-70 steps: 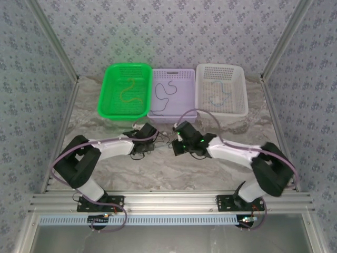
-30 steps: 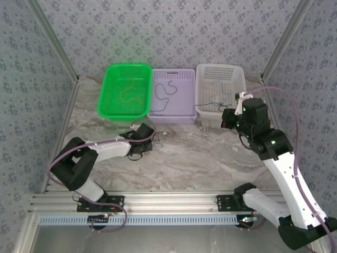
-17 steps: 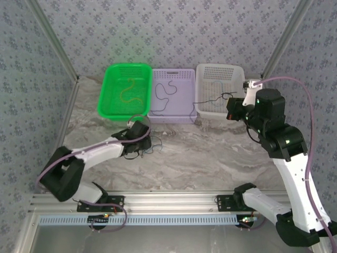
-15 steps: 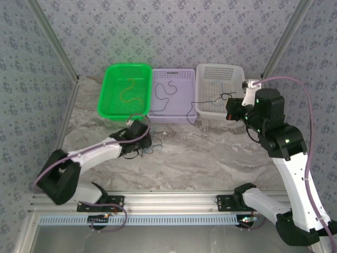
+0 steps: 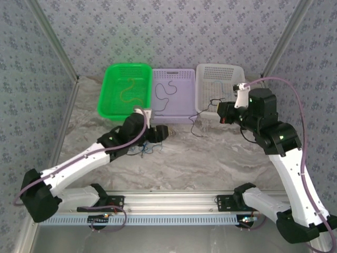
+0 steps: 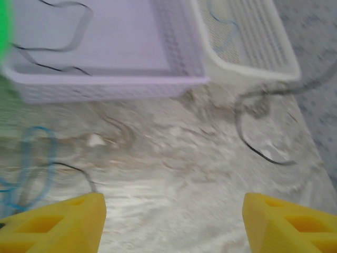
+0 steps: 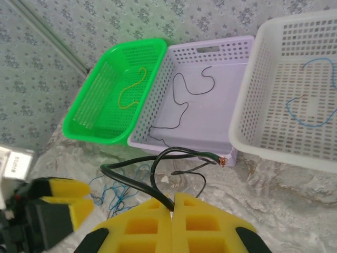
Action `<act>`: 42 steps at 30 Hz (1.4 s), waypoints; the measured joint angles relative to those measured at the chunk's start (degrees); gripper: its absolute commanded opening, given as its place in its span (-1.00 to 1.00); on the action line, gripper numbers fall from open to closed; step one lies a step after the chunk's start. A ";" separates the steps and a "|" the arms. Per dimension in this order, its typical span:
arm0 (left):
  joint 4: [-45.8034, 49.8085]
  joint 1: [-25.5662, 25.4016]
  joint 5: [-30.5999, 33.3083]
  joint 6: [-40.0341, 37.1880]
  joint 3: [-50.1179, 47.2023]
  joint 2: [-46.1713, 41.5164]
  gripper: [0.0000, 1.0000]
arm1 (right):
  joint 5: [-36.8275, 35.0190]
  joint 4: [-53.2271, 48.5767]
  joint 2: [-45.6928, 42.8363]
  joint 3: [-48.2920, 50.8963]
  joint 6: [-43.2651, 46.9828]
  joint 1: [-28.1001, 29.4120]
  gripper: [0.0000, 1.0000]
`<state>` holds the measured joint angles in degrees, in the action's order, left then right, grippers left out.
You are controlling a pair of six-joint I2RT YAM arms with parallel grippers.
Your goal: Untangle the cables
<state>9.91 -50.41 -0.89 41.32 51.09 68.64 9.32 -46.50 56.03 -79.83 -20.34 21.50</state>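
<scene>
Left gripper point(image 5: 161, 132) fingers wide apart, right gripper point(image 7: 172, 203) pinched on held black cable point(image 7: 181, 151).
Yellow-olive cable point(image 5: 129, 89) in green basket point(image 5: 108, 108), left of purple basket point(image 5: 171, 117); blue tangle point(image 5: 143, 150) on table in front of purple basket; loose black cable point(image 5: 166, 95) inside it; blue cable point(image 7: 310, 100) in white basket point(image 5: 242, 108), to its right.

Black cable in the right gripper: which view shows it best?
Right wrist view: the black cable loops up sharply from the right gripper's shut jaws, copper end visible. In top external it is a faint thin line. Left wrist has a blurred dark wire by the white basket, probably the same.
</scene>
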 measured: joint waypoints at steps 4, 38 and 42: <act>-7.72 -3.78 -0.61 5.81 -1.36 5.51 0.78 | 0.28 0.04 0.00 0.66 -0.85 1.53 -1.00; -12.96 -6.38 9.11 11.56 -3.34 16.87 -1.00 | -11.34 -2.19 0.63 -2.12 6.29 5.25 -1.00; -3.26 -6.12 14.97 5.84 -3.80 9.33 -1.00 | -14.71 -2.19 1.53 -2.16 10.88 5.03 -1.00</act>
<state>6.66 -56.53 14.09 47.16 47.29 77.97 -5.39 -48.69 57.56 -82.00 -9.45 26.52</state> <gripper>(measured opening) 0.071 0.058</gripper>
